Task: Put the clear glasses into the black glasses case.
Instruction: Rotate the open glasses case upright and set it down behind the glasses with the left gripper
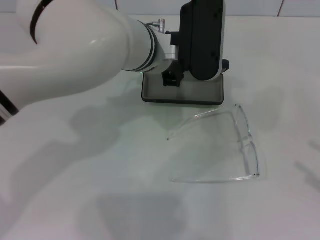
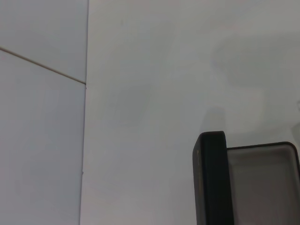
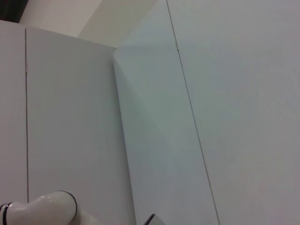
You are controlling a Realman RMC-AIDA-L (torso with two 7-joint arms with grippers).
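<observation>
Step in hand: the black glasses case (image 1: 182, 92) is seen standing open, lid upright, grey-lined tray facing up; the opening step is judged done or nearly done, and the loading step not yet begun.

Left arm: it is stretched in from the left across the far part of the counter (image 1: 100, 190); its wrist block sits just above and in front of the raised lid.

Left pincer (image 1: 171, 78): only a dark part is seen at the far edge of the tray, just left of its middle. Its fingers are partly apart; whether the lid is held cannot be told.

Left wrist view: the lid edge is shown upright beside the grey tray (image 2: 262, 183); none of the arm's own fingers are shown.

Right pincer: it is not seen in any view; the right wrist view shows only pale panels and a bit of white arm at its lower edge.

Clear glasses (image 1: 235, 145): these lie on the counter, near and to the right of the case, close to it but apart. The arms are unfolded and point left; the lens front is on the right. Nothing is in contact with them.

Tray content: nothing is seen inside in the visible part.

Next move, judged: the lid must be left standing, and the glasses gripped on the frame, lifted and carried far-left into the tray. The arms probably need folding first, as the open frame looks too deep for the tray.

Risk, judged: the thin clear plastic may slip or be mislocated.
</observation>
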